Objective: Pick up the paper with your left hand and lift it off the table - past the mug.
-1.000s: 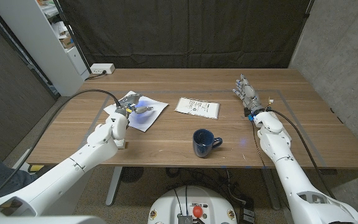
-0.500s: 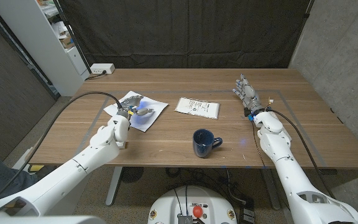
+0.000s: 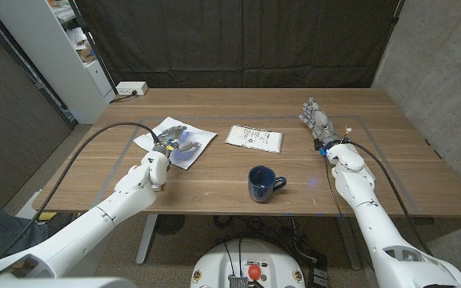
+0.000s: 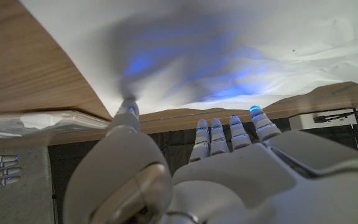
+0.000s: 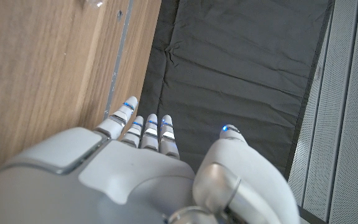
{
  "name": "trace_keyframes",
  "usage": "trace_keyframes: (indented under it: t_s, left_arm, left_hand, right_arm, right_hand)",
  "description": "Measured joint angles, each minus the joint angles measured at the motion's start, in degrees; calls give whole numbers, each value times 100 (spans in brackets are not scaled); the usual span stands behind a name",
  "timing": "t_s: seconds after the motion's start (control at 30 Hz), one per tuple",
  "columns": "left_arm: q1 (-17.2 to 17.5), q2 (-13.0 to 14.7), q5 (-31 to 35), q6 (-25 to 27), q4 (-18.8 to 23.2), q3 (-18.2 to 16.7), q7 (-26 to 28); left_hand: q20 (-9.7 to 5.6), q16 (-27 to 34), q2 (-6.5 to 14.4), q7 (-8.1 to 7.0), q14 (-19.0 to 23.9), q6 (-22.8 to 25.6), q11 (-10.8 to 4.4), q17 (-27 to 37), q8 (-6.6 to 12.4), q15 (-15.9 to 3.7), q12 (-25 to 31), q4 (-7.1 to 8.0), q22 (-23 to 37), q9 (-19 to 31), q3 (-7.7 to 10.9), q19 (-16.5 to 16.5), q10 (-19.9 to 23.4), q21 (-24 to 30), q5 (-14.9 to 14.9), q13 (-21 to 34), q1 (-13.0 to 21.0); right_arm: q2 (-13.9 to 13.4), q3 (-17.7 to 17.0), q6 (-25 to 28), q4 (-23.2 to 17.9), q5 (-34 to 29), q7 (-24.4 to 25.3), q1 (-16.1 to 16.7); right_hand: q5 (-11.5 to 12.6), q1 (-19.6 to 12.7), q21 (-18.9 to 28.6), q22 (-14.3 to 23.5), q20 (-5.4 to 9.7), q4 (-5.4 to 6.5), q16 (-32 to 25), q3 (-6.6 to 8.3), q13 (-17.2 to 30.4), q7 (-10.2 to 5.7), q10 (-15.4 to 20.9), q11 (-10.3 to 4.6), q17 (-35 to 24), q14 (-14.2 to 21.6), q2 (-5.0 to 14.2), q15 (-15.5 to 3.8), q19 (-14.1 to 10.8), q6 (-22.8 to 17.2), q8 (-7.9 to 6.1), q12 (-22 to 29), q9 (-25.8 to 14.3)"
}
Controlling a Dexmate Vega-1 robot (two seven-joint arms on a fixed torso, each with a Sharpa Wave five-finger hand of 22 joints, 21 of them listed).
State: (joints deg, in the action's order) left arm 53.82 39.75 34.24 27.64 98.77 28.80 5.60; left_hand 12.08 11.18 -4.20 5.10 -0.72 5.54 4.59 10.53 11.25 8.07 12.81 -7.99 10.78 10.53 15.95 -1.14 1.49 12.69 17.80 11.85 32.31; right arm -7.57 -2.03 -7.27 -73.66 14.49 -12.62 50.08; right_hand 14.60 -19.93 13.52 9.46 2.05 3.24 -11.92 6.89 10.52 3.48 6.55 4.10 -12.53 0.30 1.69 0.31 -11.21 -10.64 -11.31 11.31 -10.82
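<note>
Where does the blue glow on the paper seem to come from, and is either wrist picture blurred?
Left wrist view: blue fingertip lights on the left hand tint the paper, which looks soft and shadowed up close. Head view: the same bluish patch shows on the paper. Right wrist view: the right hand looks fairly sharp.

Readable text: none could be made out in any view.
Paper [image 3: 176,141]: blank white, with the left hand over it near its far corner.
Clear packet [image 3: 254,137]: showed dark specks of print on white, illegible from the head camera.
Mug [image 3: 262,183]: plain dark blue, bore no lettering on the side that faced the camera.
Shelf items [image 3: 79,42]: edges of stacked material were seen, with no label that was legible.
</note>
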Motion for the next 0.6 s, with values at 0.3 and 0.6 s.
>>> trace_keyframes:
  t_s: [0.3, 0.6]
  left_arm:
    - [-16, -77, -49, -26, -119, 47, 49]
    - [-67, -171, -117, -32, -275, 114, 77]
  left_hand:
    - [0, 0, -24, 0, 0, 0, -20, 0, 0, 0, 0, 18, 0, 0, -18, 0, 21, -23, 0, 0, -24]
    - [0, 0, -47, 0, 0, 0, -20, 0, 0, 0, 0, 33, -1, 0, -33, 0, 21, -23, 0, 0, -47]
  right_arm:
    - [-14, 4, 15, 15, -10, -31, -31]
    - [-18, 5, 23, 125, -24, -66, -100]
  right_hand:
    - [25, 0, 0, 0, 0, -26, 0, 26, 0, 0, 0, 0, 0, 0, 0, 0, 0, 0, 0, 0, 0]
    - [23, 0, -19, 0, 0, -25, 0, 26, 30, 0, 0, 0, 0, 0, 0, -1, 0, 0, 0, 0, 1]
